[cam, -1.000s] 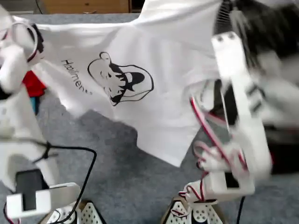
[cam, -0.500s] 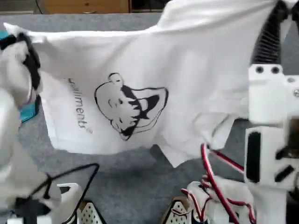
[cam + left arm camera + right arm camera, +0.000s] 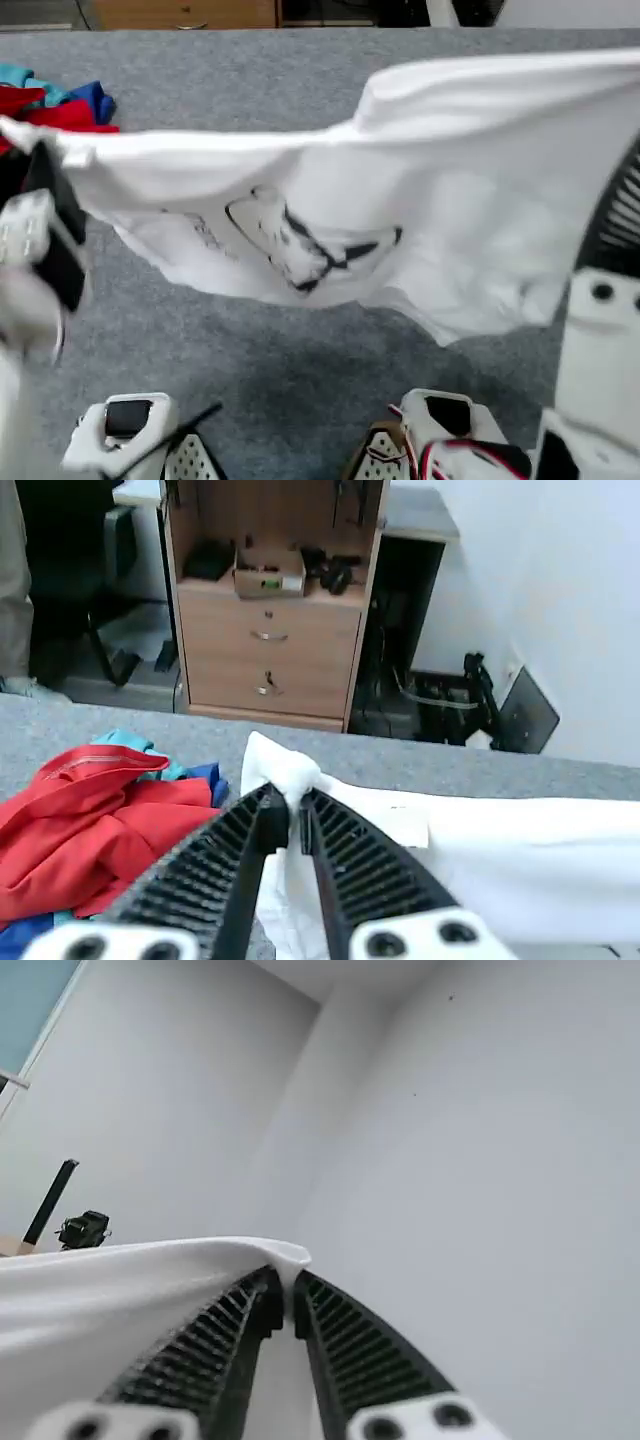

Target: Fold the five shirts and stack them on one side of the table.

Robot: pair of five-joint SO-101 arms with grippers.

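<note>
Our left claw [image 3: 295, 805], seen from its own wrist, is two black ribbed plastic fingers drawn almost together, with a bunched corner of the white shirt [image 3: 500, 850] pinched at their tips. From that pinch the soft cloth runs off sideways as a smooth band. Close to the claw we see a small pale rectangular patch [image 3: 400, 825] on it, perhaps a label, with no writing we can read. On the claw's other side a crumpled pile of shirts [image 3: 100, 820] in red, teal and blue lies on the grey, felt-like table [image 3: 480, 770]. Well beyond the tips stands a wooden cabinet [image 3: 270, 650] with drawers.

Our right claw [image 3: 288, 1295], ribbed and black like the left, is closed to a thin slit on a folded white hem that leads away from it. A plain pale wall [image 3: 480, 1160] lies beyond.

From the high view we see the shirt stretched wide between the two claws, raised over the table and sagging in the middle. Its front carries a black line drawing [image 3: 300, 250] of a cartoon face. The line of writing beside it, on the left claw's side, is too blurred to read. The pile lies past the left claw, toward the table's far edge.
</note>
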